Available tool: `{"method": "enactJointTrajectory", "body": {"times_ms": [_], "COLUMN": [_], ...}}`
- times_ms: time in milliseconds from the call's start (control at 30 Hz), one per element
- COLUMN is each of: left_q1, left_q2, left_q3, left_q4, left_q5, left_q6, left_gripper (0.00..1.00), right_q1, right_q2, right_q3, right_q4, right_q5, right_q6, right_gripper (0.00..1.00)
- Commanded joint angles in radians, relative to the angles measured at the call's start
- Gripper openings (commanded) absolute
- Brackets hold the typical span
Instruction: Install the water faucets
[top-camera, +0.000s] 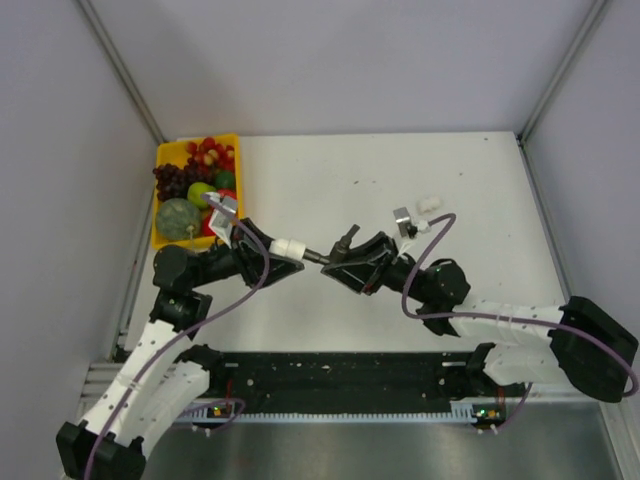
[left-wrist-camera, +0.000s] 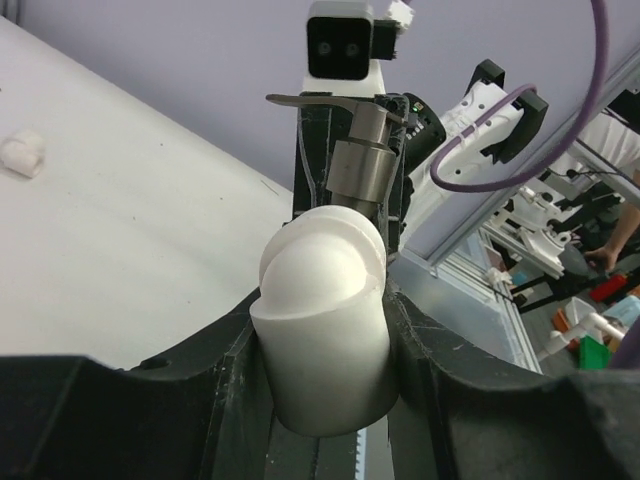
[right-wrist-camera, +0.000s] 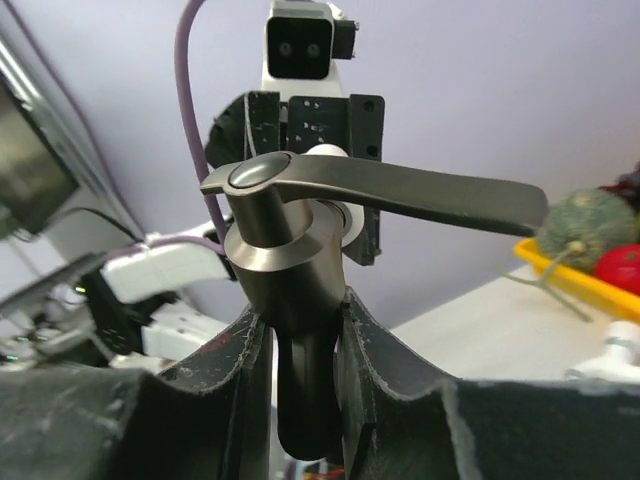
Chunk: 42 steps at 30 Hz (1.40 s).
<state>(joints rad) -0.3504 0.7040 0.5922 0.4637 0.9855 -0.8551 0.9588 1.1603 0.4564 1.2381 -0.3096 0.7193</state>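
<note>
1. Overhead, the 2 arms meet near the middle of the table (top-camera: 480, 180). The left jaws pinch a white fitting (top-camera: 293, 245) and the right jaws pinch the dark grey faucet (top-camera: 345, 243). The 2 parts sit end to end; whether they touch I cannot tell. Beyond the right arm lies a small white piece (top-camera: 430, 203). The yellow tray (top-camera: 170, 148) of toy fruit sits at the far left.
2. Left wrist: the jaws are pressed against the white fitting (left-wrist-camera: 325, 340), a rounded elbow upright between them. The dark grey faucet (left-wrist-camera: 360, 165) stands right behind its top. Another white piece (left-wrist-camera: 22, 153) lies far off on the table.
3. Right wrist: the jaws clamp the dark grey faucet (right-wrist-camera: 290, 280) by its stem. Its lever handle (right-wrist-camera: 400, 195) reaches right. The yellow tray (right-wrist-camera: 575, 285) shows at the right edge.
</note>
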Motion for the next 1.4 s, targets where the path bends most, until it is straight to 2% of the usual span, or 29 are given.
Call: {"method": "enactJointTrajectory", "body": {"times_ms": [0,100,233,333,367,467,533,567,733,800,967,1133,1367], "left_q1": [-0.019,-0.019,-0.019,-0.019,-0.019,-0.019,-0.019,-0.019,-0.019,-0.018,-0.018,-0.018,-0.016], "left_q2": [-0.086,-0.1,-0.135,-0.158,-0.164,-0.187,-0.204,-0.21,-0.247,-0.268,-0.296,-0.293,-0.311], "left_q3": [-0.014,-0.015,0.004,0.041,0.058,0.096,0.11,0.116,0.115,0.106,0.08,0.075,0.07], "left_q4": [0.172,0.135,0.006,-0.14,-0.186,-0.299,-0.373,-0.402,-0.551,-0.606,-0.663,-0.691,-0.718], "left_q5": [0.094,0.11,0.049,-0.051,-0.094,-0.232,-0.327,-0.364,-0.551,-0.631,-0.826,-0.916,-0.962], "left_q6": [0.226,0.261,0.332,0.398,0.415,0.456,0.485,0.499,0.565,0.587,0.613,0.603,0.617], "left_gripper": [0.0,0.0,0.0,0.46,0.57,0.72,0.92,0.99,0.99,0.99,0.99,0.99,0.99], "right_q1": [-0.003,-0.002,-0.002,-0.006,-0.009,-0.049,-0.098,-0.127,-0.27,-0.339,-0.505,-0.516,-0.516], "right_q2": [0.101,0.096,0.027,-0.059,-0.086,-0.174,-0.227,-0.256,-0.369,-0.384,-0.372,-0.295,-0.036], "right_q3": [0.01,0.016,0.04,0.06,0.064,0.053,0.03,0.022,-0.013,-0.047,-0.198,-0.291,-0.321], "right_q4": [0.274,0.22,0.059,-0.157,-0.223,-0.373,-0.439,-0.48,-0.672,-0.698,-0.579,-0.471,-0.264], "right_q5": [0.017,0.018,0.018,0.056,0.076,0.122,0.144,0.155,0.207,0.21,0.194,0.306,0.454], "right_q6": [0.434,0.408,0.274,0.126,0.083,-0.004,-0.018,-0.032,-0.067,-0.045,0.104,0.166,0.278], "right_gripper": [0.0,0.0,0.0,0.0,0.0,0.0,0.0,0.0,0.0,0.0,0.0,0.0,0.0]}}
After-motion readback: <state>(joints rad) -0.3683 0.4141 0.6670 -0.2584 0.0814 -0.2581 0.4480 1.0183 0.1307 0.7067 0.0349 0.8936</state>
